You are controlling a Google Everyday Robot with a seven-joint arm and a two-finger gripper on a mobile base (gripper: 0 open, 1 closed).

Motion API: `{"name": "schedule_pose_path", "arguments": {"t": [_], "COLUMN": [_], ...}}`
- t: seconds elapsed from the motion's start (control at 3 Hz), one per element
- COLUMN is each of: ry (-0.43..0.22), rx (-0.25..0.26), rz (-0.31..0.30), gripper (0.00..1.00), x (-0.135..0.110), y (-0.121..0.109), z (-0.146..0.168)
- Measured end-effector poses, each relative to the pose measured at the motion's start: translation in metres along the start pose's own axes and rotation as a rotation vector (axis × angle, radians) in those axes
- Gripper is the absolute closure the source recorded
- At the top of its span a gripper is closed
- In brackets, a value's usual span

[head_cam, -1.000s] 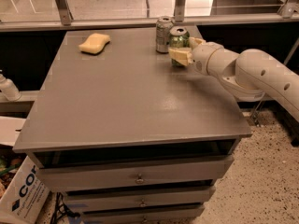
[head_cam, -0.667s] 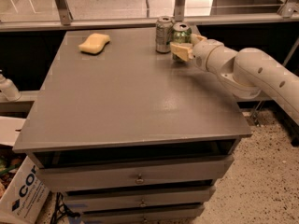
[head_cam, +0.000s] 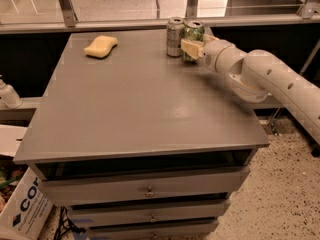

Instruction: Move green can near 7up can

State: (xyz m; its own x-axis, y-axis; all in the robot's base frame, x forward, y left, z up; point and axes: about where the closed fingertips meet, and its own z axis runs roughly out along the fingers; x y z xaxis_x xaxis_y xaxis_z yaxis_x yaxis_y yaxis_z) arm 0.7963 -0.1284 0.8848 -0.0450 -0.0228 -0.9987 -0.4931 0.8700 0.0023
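The green can (head_cam: 193,32) stands upright at the far edge of the grey table (head_cam: 140,104), right beside the silver-grey 7up can (head_cam: 174,36) and nearly touching it. My gripper (head_cam: 194,48) reaches in from the right and is shut on the green can. Its pale near finger (head_cam: 190,48) crosses the can's lower front, and the other finger is hidden behind the can. The white arm (head_cam: 265,76) runs off to the right edge of the view.
A yellow sponge (head_cam: 101,46) lies at the table's far left. A rail and glass panel run just behind the cans. Drawers (head_cam: 147,189) sit under the tabletop. A white bottle (head_cam: 7,95) and a cardboard box (head_cam: 22,211) are on the left.
My gripper has carried the green can a little farther back and closer to the 7up can. The 7up can and the sponge have not moved.
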Motion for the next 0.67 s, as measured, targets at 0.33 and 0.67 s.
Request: {"name": "schedule_pose_path", "arguments": {"t": [0.33, 0.67], "ry": [0.015, 0.035], "rx": [0.018, 0.023], "rz": [0.062, 0.066], "gripper": [1.0, 1.0], "x": [0.0073, 0.0128], "y": [-0.0024, -0.0083], "z": [0.0064, 0.0077]}}
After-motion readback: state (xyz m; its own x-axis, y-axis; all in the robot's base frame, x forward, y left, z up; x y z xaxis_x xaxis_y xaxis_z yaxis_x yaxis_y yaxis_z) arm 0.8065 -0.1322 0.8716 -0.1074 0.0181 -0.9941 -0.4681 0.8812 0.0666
